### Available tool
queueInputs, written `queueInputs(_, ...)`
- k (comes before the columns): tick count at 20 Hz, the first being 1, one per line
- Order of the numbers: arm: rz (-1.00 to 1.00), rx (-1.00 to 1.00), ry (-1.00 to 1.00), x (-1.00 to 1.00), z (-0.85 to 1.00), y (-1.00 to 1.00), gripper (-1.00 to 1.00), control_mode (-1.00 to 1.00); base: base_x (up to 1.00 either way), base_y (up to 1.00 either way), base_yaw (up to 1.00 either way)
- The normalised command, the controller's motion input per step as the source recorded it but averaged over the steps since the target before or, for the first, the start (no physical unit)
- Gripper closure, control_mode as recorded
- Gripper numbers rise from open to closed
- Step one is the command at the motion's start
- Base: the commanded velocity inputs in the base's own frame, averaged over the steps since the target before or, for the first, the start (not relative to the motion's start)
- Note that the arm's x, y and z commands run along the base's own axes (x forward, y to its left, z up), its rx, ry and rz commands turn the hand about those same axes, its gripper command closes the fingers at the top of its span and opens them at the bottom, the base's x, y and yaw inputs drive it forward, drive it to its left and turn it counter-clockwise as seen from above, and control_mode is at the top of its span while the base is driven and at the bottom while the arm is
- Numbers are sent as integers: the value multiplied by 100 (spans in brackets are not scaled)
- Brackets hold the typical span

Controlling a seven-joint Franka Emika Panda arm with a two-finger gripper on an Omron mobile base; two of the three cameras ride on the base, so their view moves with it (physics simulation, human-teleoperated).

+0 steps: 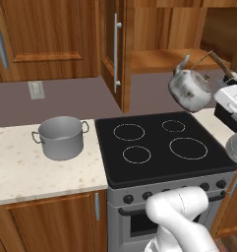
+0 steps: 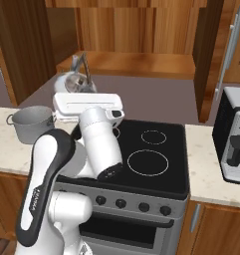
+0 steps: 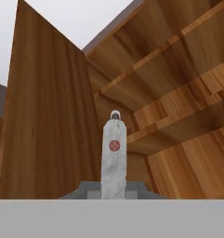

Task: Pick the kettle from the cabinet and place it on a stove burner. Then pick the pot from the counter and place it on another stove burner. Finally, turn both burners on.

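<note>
The shiny silver kettle [image 1: 190, 89] [image 2: 67, 83] hangs tilted in the air over the back right of the stove, in front of the open cabinet [image 1: 164, 58] [image 2: 136, 63]. My gripper [image 1: 226, 73] [image 2: 84, 78] [image 3: 114, 189] is shut on its arched handle, which rises as a pale strip in the hand view, before the cabinet's wooden shelves [image 3: 178, 116]. The wide grey pot [image 1: 61, 137] [image 2: 31, 122] stands on the counter [image 1: 26, 172] [image 2: 4, 149] left of the stove. All the burners [image 1: 188, 147] [image 2: 148, 162] on the black cooktop are bare and dark.
The cabinet door [image 1: 114, 49] stands open above the stove's left rear. A row of knobs [image 1: 164, 193] [image 2: 120, 203] lines the stove front. A boxy appliance [image 2: 235, 137] stands on the counter to the right. A wall outlet [image 1: 36, 89] sits behind the pot.
</note>
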Motion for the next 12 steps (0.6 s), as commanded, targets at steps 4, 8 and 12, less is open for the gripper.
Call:
queueInputs(4,1,-5,1,18,-20,3,100,-100,0,0,0)
queueInputs(8,0,-9,3,17,-30,6,100,-100,0,0,0)
queueInputs(12,0,-12,6,16,-39,6,100,-100,0,0,0)
